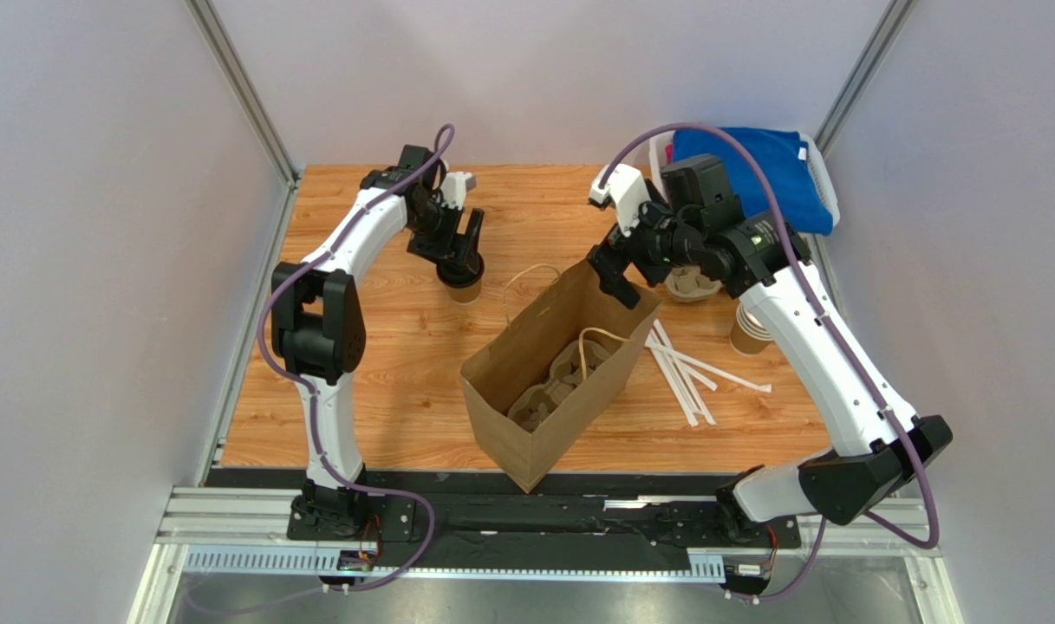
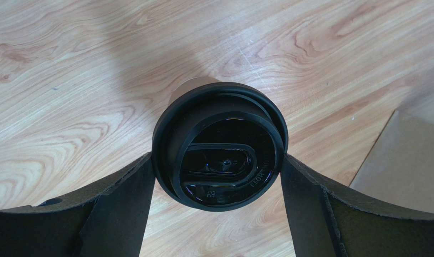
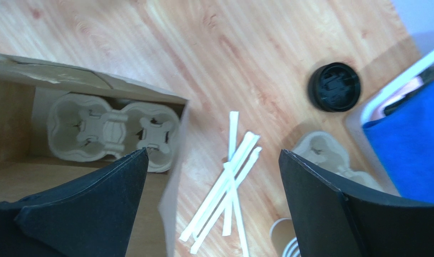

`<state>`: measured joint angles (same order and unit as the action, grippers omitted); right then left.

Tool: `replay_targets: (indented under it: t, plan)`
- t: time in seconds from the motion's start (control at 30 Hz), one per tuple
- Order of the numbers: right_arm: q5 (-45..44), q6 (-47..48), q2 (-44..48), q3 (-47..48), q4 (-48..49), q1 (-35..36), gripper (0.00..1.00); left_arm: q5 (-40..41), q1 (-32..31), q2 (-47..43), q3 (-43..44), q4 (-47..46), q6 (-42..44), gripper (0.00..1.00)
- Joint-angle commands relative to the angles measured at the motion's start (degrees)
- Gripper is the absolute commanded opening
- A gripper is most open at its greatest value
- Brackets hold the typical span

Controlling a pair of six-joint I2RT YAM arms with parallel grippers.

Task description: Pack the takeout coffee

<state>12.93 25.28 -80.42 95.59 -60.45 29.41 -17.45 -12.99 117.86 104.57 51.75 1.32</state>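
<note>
Packing is hardly begun — the coffee [image 2: 220, 150] stands on the surface [image 1: 402, 338] left of the bag [image 1: 558, 377], not yet inside. Our left gripper [image 2: 217, 158] straddles its lid; whether it grips, we cannot tell. Our right gripper [image 3: 213, 153] hangs spread and empty over the bag's far rim.

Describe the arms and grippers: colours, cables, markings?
Left arm and right arm: white links, black joints, a purple cable along each. Left gripper and right gripper: black, with matte wedge-shaped fingers. No markings readable.
</note>
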Motion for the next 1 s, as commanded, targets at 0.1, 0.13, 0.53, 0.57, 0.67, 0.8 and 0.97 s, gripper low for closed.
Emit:
replay_targets:
  t: [0.1, 0.13, 0.53, 0.57, 0.67, 0.8, 0.97]
  plan:
    - [2.8, 7.3, 0.5, 5.0, 3.1, -0.8, 1.00, -3.9, 0.1, -6.0, -0.4, 1.4, 4.1, 0.58]
    - [3.9, 8.8, 0.4, 5.7, 3.1, -0.8, 1.00, -4.3, 0.1, -6.3, 0.2, 2.6, 4.4, 0.58]
    - [8.4, 12.3, -2.5, 7.9, 4.5, -0.8, 1.00, -6.7, 1.3, -16.5, 1.0, 6.7, 4.4, 0.48]
    - [8.8, 11.8, -2.5, 7.9, 4.5, -0.8, 1.00, -7.4, 1.7, -18.1, 1.2, 7.0, 4.5, 0.47]
    - [9.7, 10.8, -2.6, 8.2, 4.5, -0.9, 1.00, -10.7, 2.4, -21.2, 3.1, 8.8, 4.3, 0.47]
    - [12.5, 11.7, -2.6, 8.4, 4.4, -0.8, 1.00, -16.4, 3.3, -26.6, 5.5, 11.0, 5.4, 0.46]
    - [13.5, 11.6, -3.5, 9.4, 4.6, -0.8, 1.00, -22.1, 3.9, -32.2, 8.7, 15.4, 8.3, 0.45]
